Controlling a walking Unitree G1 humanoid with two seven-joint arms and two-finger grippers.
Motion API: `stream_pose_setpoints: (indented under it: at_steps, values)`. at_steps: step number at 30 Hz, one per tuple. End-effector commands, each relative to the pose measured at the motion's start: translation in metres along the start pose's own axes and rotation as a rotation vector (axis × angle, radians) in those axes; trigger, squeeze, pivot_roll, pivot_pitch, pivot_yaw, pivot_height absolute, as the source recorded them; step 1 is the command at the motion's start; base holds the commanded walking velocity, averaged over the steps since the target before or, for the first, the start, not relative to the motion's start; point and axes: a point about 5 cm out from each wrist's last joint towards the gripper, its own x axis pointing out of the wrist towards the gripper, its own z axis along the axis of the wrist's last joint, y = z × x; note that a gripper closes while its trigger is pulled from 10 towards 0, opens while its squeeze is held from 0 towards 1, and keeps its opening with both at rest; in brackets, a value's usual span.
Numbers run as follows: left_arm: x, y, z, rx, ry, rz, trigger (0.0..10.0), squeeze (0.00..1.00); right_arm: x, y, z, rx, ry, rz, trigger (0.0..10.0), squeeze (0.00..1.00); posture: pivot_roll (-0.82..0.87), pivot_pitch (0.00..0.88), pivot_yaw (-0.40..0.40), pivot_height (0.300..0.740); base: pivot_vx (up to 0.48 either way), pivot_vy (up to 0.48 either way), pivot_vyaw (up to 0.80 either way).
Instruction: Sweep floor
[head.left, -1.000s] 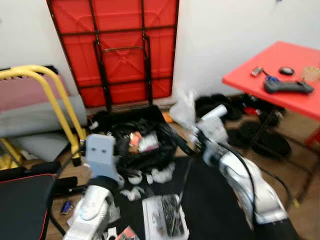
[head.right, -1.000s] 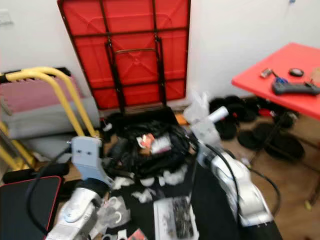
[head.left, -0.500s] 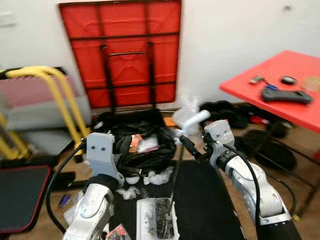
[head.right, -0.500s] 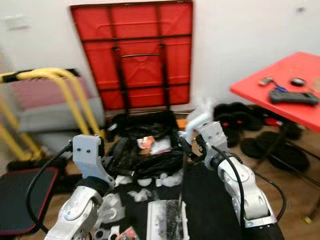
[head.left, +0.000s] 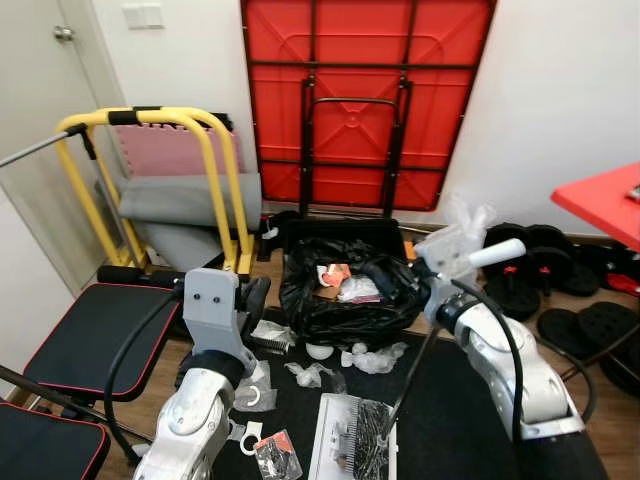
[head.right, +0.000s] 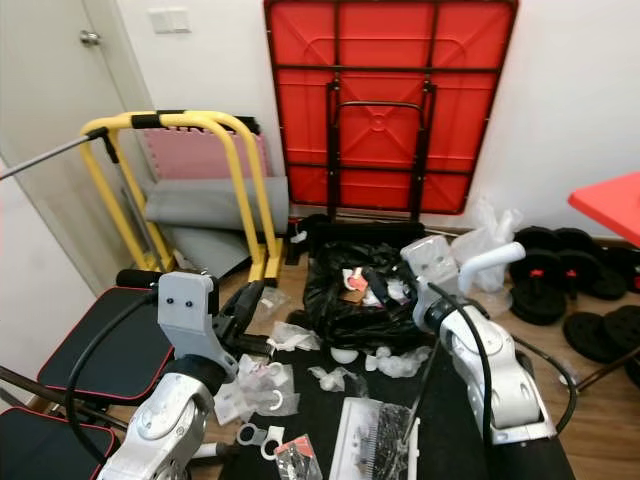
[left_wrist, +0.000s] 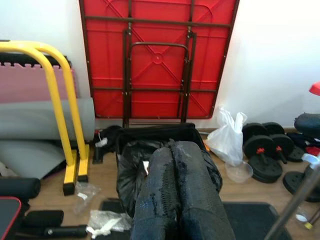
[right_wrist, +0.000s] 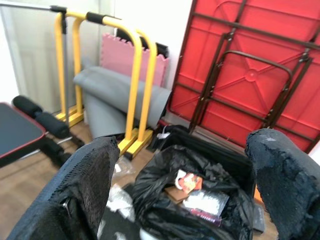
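A thin dark broom handle (head.left: 411, 382) slants down beside my right forearm to a black brush head (head.left: 369, 441) lying on a white dustpan (head.left: 333, 446). Its white top end (head.left: 497, 252) sticks out by my right wrist. White paper scraps (head.left: 376, 358) lie on the floor before an open black rubbish bag (head.left: 345, 305) holding litter. My right gripper (right_wrist: 182, 165) hovers over that bag, open with nothing between its fingers. I cannot tell what holds the broom. My left gripper (left_wrist: 173, 150) is shut and empty, held low to the left of the bag.
A folded red table (head.left: 365, 100) leans on the back wall. A yellow frame (head.left: 215, 180) with grey mats and black benches (head.left: 85, 335) crowd the left. Dumbbell weights (head.left: 590, 325) and a clear plastic bag (head.left: 462, 225) lie right. A black mat (head.left: 450, 440) lies underfoot.
The whole view has swung left: the red table on the right slid to the frame edge, and a door and the benches came into view. Both arms keep their pose.
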Motion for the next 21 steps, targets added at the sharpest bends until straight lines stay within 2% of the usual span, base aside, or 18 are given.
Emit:
stream_pose_setpoints:
  at_steps: [1, 9, 13, 21]
  values:
    - [0.001, -0.004, -0.005, 0.008, 0.027, -0.058, 10.0, 0.00, 0.001, -0.005, 0.000, -0.008, -0.005, -0.027, 10.0, 0.00, -0.11, 0.000, -0.051, 0.740, 0.000, 0.000, 0.00]
    - [0.005, -0.007, -0.006, 0.018, 0.024, -0.084, 10.0, 0.00, 0.001, 0.004, -0.002, -0.009, -0.016, -0.005, 10.0, 0.00, -0.12, 0.000, -0.040, 0.740, 0.000, 0.000, 0.00]
    - [0.004, -0.005, -0.006, 0.040, 0.026, -0.078, 10.0, 0.00, 0.002, 0.005, -0.002, -0.014, -0.016, -0.004, 10.0, 0.00, -0.12, 0.000, -0.038, 0.740, 0.000, 0.000, 0.00]
    - [0.001, -0.003, -0.006, 0.029, 0.027, -0.080, 10.0, 0.00, 0.003, 0.005, -0.002, -0.008, -0.022, -0.009, 10.0, 0.00, -0.11, 0.000, -0.039, 0.740, 0.000, 0.000, 0.00]
